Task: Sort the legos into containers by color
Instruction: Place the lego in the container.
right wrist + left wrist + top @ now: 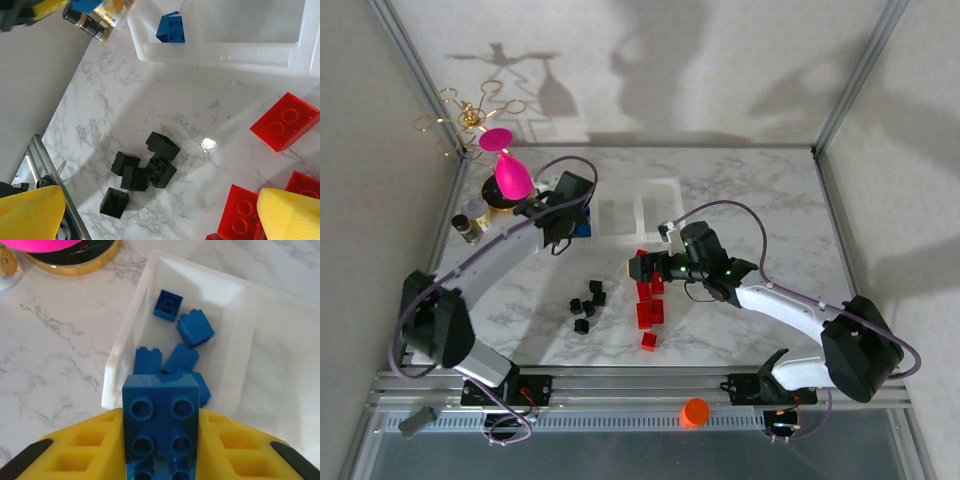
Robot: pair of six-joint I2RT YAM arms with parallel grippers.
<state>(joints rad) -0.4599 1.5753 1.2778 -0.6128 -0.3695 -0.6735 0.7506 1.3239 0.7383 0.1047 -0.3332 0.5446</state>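
Blue brick is sitting clamped in the left pincer over the end bin, five blues lying inside; right pincer is hanging wide open over the reds, five black ones nearby.

Light: bright and white, coming from the front.
Shadows: big soft ones on the back wall; the pink glass throws a sharper one there.
Glare: one small shiny spot on the desk.
Blur: the close blue brick looks a bit soft.
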